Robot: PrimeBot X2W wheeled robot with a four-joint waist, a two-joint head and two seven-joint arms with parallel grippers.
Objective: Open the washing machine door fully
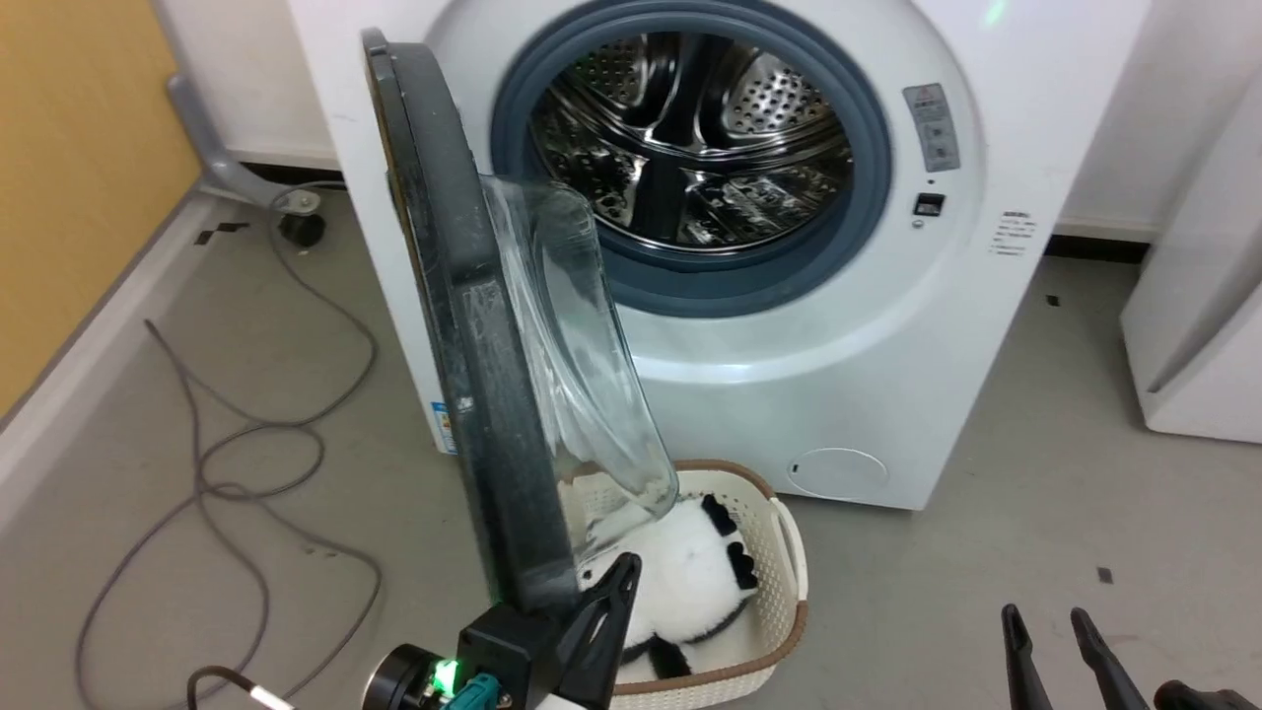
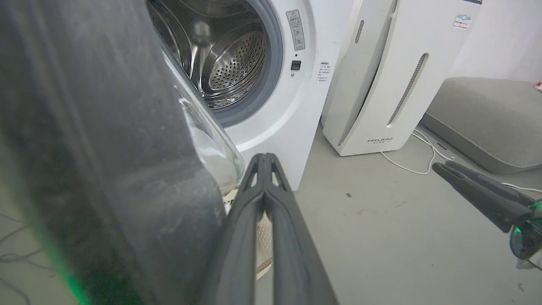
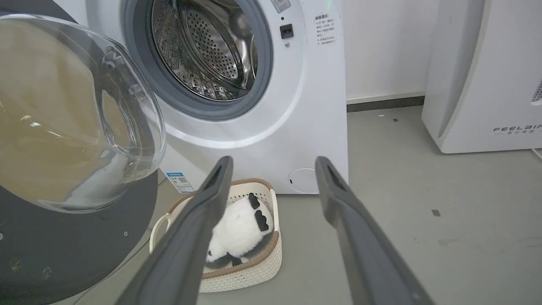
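Two grippers low: left gripper (image 2: pixel 264 157) pressed together just beside the washing machine door (image 1: pixel 463 325) at its lower rim; right gripper (image 3: pixel 274 163) spread, idle. Door about half open, over basket (image 1: pixel 789 552). Risk: fingers slide off rim, door swings back toward washing machine (image 1: pixel 838 394).

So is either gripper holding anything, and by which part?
Nothing is held: the left gripper is shut empty beside the glossy black round door; the right gripper is open and empty.

drum mouth (image 1: pixel 690 148) open | door (image 1: pixel 473 375) blocks left | basket (image 1: pixel 789 552) beneath door
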